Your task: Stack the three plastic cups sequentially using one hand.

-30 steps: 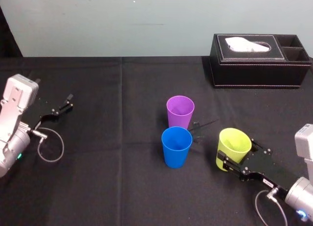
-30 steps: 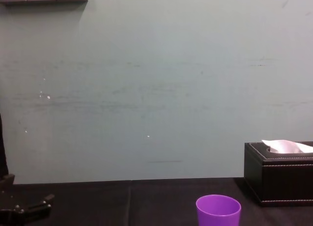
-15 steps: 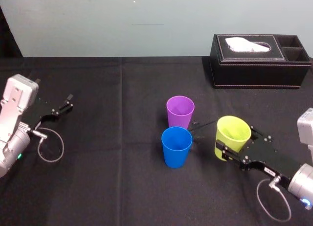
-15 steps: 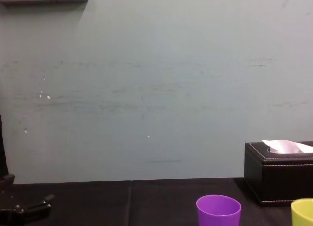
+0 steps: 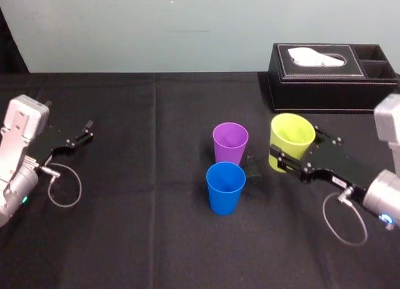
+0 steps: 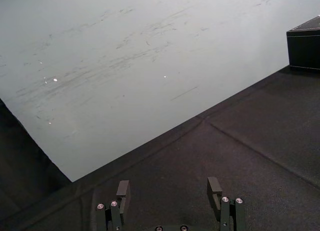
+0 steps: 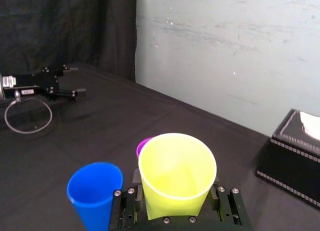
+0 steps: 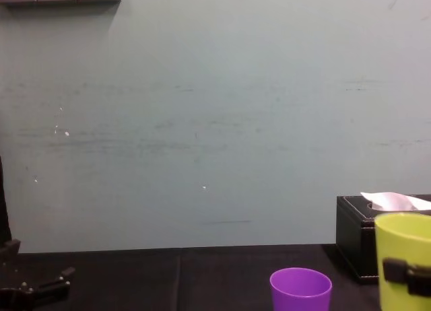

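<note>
**While the right gripper [image 5: 294, 156] carries the yellow-green cup [image 5: 291, 134], two cups wait on the table [image 5: 144, 239]**

With its thin black jaws clamped on either side of the yellow-green cup's lower wall, the right gripper holds the cup upright, mouth up. From the chest view the cup looks to hang clear of the cloth, its rim above that of the purple cup [image 5: 230, 144].

Taking the blue cup [image 5: 225, 187] as centre of the dial in the head view:
- Purple cup at 12 o'clock, just beside the blue. Whether they touch, I cannot tell.
- Yellow-green cup at about 2 o'clock, near the other two but apart from them.
- Black tissue box [image 5: 331, 76] farther out toward 1 o'clock, well apart.
- Left gripper [image 5: 87, 131] well out at 9 o'clock, held above the table, fingers spread and holding nothing. It looks parked.

Step in hand, by my reading: carrying the first cup over to nest it. No cup is stacked yet.

Next move calls for centring the yellow-green cup's base over an open mouth, the purple being nearer, and keeping the cup upright. Then a straight lowering until it seats, and a release. The blue cup stands close by, so a sideways drift could knock it.
</note>
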Motion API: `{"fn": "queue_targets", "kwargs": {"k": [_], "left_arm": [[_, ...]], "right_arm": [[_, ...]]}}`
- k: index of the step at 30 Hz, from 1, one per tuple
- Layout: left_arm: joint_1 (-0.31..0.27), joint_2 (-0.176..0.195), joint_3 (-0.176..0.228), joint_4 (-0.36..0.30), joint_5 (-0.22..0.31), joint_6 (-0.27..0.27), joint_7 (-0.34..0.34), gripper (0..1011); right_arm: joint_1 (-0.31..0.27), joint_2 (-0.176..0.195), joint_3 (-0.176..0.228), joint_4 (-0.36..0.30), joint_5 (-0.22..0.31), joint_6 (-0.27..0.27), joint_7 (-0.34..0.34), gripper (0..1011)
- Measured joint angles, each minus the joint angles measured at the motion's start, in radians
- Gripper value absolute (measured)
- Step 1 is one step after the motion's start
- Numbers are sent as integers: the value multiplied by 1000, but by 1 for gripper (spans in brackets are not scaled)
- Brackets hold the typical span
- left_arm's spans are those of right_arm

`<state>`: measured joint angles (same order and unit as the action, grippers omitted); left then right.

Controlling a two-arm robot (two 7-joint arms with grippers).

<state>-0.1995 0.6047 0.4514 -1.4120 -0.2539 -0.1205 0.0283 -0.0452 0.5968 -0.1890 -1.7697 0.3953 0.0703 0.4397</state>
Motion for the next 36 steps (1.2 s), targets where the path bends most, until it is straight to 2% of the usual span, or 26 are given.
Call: {"fn": "queue_targets", "kwargs": {"k": [15,24,36], "left_arm": [[0,0,0,0,0,0,0,1011],[0,0,0,0,0,0,0,1012],[0,0,0,0,0,0,0,1011]], "right_arm": [[173,-36,-84,54,-3,74,-9,734],[242,-86,-131,109,-18,79,-28,734],[297,-138,-183,168,-44,79,-36,734]]}}
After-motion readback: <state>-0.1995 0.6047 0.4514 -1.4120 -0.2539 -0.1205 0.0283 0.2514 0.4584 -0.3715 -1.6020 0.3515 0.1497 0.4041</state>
